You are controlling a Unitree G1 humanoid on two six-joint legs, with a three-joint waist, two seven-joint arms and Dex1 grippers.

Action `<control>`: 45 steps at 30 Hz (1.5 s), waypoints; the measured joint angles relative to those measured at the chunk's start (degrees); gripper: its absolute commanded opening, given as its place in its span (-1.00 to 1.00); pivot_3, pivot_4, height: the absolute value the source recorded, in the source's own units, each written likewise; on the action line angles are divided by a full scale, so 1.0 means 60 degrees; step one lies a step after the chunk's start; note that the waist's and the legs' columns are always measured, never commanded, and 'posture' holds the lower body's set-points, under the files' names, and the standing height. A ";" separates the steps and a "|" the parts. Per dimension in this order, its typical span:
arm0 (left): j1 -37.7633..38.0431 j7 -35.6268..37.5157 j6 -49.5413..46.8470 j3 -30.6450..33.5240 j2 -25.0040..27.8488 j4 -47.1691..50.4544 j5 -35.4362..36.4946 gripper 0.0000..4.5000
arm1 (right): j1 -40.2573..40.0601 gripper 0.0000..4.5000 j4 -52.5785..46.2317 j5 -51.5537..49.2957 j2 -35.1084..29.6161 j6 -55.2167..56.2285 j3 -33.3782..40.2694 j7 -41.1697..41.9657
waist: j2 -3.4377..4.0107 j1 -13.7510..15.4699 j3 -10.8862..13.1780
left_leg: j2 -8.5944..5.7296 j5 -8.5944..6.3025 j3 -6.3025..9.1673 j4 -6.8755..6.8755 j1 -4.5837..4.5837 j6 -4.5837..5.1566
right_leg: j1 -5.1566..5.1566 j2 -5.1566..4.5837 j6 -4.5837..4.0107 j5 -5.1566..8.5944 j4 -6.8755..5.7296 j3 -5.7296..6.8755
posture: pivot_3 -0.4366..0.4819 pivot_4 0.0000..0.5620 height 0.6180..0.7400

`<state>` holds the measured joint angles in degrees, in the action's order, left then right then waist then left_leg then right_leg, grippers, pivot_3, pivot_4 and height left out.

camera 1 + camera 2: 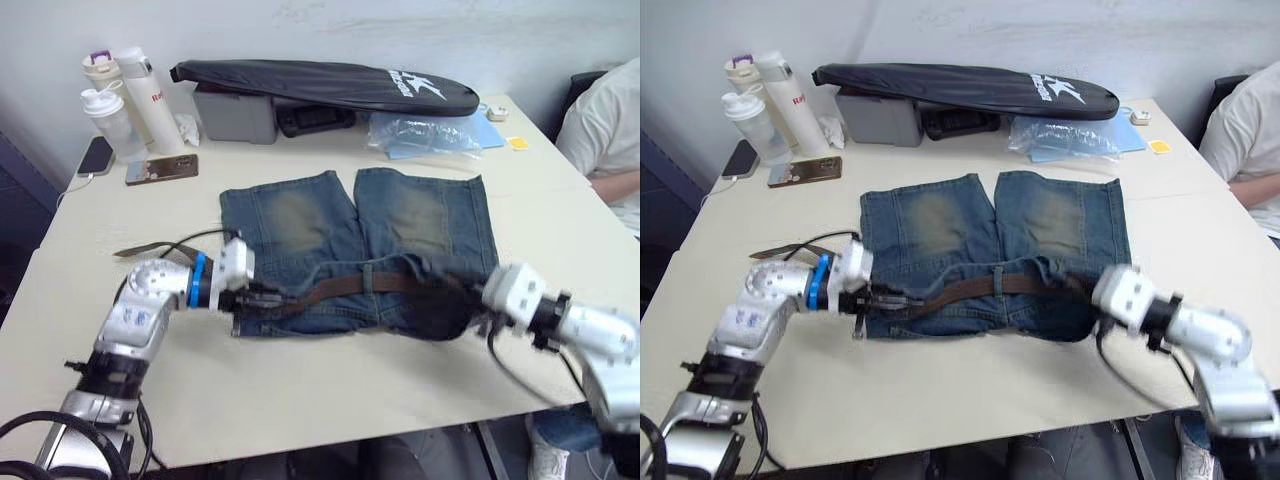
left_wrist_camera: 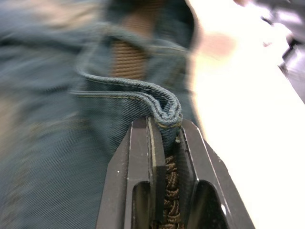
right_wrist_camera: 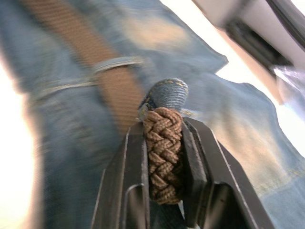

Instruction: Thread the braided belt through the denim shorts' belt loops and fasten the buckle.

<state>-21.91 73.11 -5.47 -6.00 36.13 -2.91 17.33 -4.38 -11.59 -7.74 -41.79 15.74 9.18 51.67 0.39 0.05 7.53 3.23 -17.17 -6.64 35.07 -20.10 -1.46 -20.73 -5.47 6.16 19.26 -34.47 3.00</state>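
Crosswise, the braided belt (image 1: 345, 287) ran left to right along the near waistband of the denim shorts (image 1: 355, 225), which lay flat on the counter (image 1: 330, 390) with legs pointing far. Its long axis joined the two tools. At the left end, the left tool (image 1: 262, 297) was pinched on belt and folded waistband edge together. At the right end, the right tool (image 1: 1087, 297) was pressed onto the braid beside a belt loop (image 3: 116, 63). Each arm was nearest its own end, so any further feeding would likely run along that line.
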 measured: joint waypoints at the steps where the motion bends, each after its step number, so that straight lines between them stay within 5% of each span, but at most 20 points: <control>1: 0.0087 0.0053 0.0242 0.0002 0.0017 -0.0003 -0.0021 -0.96 | -0.0202 -0.80 0.0106 0.0230 0.0001 0.0487 0.0014 -0.0066 | -0.0002 -0.0015 0.0001 | 0.0000 -0.0002 -0.0007 0.0009 0.0008 0.0005 | 0.0004 -0.0001 0.0002 -0.0001 0.0007 -0.0007 | -0.05 -0.47 1.00; 8: 0.1757 0.0206 0.3956 0.0175 -0.0004 0.0096 -0.0355 -0.96 | -0.2154 -0.80 0.1567 0.2002 0.0362 0.7049 0.0678 -0.1337 | -0.0022 -0.0040 0.0018 | 0.0056 -0.0051 -0.0026 -0.0008 0.0118 0.0025 | 0.0064 0.0008 -0.0007 0.0006 0.0047 -0.0057 | -0.05 -0.47 1.00; 13: 0.2625 0.0492 0.6571 0.0048 0.0209 -0.0106 -0.0669 -0.96 | -0.2821 -0.80 0.3170 0.3282 0.0260 0.9916 0.0753 -0.2052 | -0.0042 -0.0045 0.0027 | 0.0082 -0.0075 -0.0038 -0.0007 0.0154 0.0041 | 0.0083 0.0002 -0.0031 0.0019 0.0049 -0.0082 | -0.05 -0.47 1.00; 20: 0.2735 0.0868 0.8484 -0.0387 0.0609 -0.1186 -0.0715 -0.96 | -0.2251 -0.80 0.5358 0.5034 -0.0167 1.1925 0.0869 -0.2903 | -0.0036 -0.0086 0.0025 | 0.0092 -0.0106 -0.0038 0.0004 0.0168 0.0095 | 0.0087 -0.0024 -0.0049 0.0028 0.0045 -0.0192 | -0.05 -0.47 1.00; 29: 0.2394 0.0798 0.9230 -0.0865 0.1004 -0.2190 -0.0726 -0.96 | -0.1601 -0.80 0.6776 0.6398 -0.0894 1.2275 0.1030 -0.4403 | -0.0029 -0.0094 0.0015 | 0.0084 -0.0119 -0.0038 0.0011 0.0182 0.0118 | 0.0097 -0.0028 -0.0069 0.0039 0.0041 -0.0320 | -0.05 -0.47 1.00; 30: 0.2384 0.0741 0.9227 -0.0865 0.1004 -0.2261 -0.0729 -0.96 | -0.1600 -0.58 0.6835 0.6437 -0.0959 1.2276 0.1030 -0.4475 | -0.0027 -0.0094 0.0014 | 0.0081 -0.0120 -0.0038 0.0013 0.0186 0.0121 | 0.0102 -0.0031 -0.0070 0.0040 0.0042 -0.0323 | -0.05 -0.47 1.00; 33: 0.2297 0.0546 0.8805 -0.0861 0.1136 -0.2508 -0.0675 -0.35 | -0.1636 0.05 0.7187 0.6489 -0.1354 1.2271 0.1022 -0.4983 | -0.0032 -0.0101 0.0018 | 0.0079 -0.0136 -0.0033 0.0014 0.0242 0.0147 | 0.0166 -0.0037 -0.0094 0.0052 0.0051 -0.0325 | -0.05 -0.47 1.00; 35: 0.2309 0.0647 0.8197 -0.0720 0.1386 -0.2645 -0.0370 0.08 | -0.1752 0.52 0.7395 0.6336 -0.1711 1.2224 0.1026 -0.5342 | -0.0053 -0.0164 0.0023 | 0.0085 -0.0152 -0.0027 -0.0002 0.0305 0.0145 | 0.0240 -0.0049 -0.0239 0.0131 0.0071 -0.0324 | -0.05 -0.47 1.00; 38: 0.2324 0.0567 0.7265 -0.0564 0.1409 -0.2631 -0.0058 0.67 | -0.1886 1.00 0.7529 0.6135 -0.1823 1.2161 0.1042 -0.5775 | -0.0077 -0.0260 0.0016 | 0.0079 -0.0156 -0.0021 -0.0002 0.0301 0.0145 | 0.0246 -0.0061 -0.0240 0.0132 0.0064 -0.0325 | -0.05 -0.47 1.00; 40: 0.2409 0.0327 0.6631 -0.0326 0.1300 -0.2587 0.0164 0.97 | -0.2098 1.00 0.7556 0.5938 -0.1934 1.2015 0.1038 -0.5956 | -0.0092 -0.0302 0.0016 | 0.0078 -0.0160 -0.0024 -0.0002 0.0301 0.0140 | 0.0247 -0.0065 -0.0215 0.0118 0.0065 -0.0325 | -0.05 -0.47 1.00; 45: 0.3611 -0.0059 0.4922 0.0402 0.1292 -0.1447 0.1219 0.97 | -0.2796 1.00 0.6837 0.5224 -0.2132 1.1186 0.0486 -0.5953 | -0.0097 -0.0442 0.0033 | 0.0093 -0.0176 -0.0029 -0.0018 0.0297 0.0117 | 0.0229 -0.0060 -0.0106 0.0059 0.0055 -0.0323 | -0.05 -0.47 1.00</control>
<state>-0.25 72.76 24.06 -3.59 43.88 -11.59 24.64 -21.16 29.43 23.60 -54.58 82.86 12.09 15.96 -0.19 -2.60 7.73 3.79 -18.22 -6.81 34.96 -18.32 -0.76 -19.36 -5.83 5.52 19.62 -34.14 1.07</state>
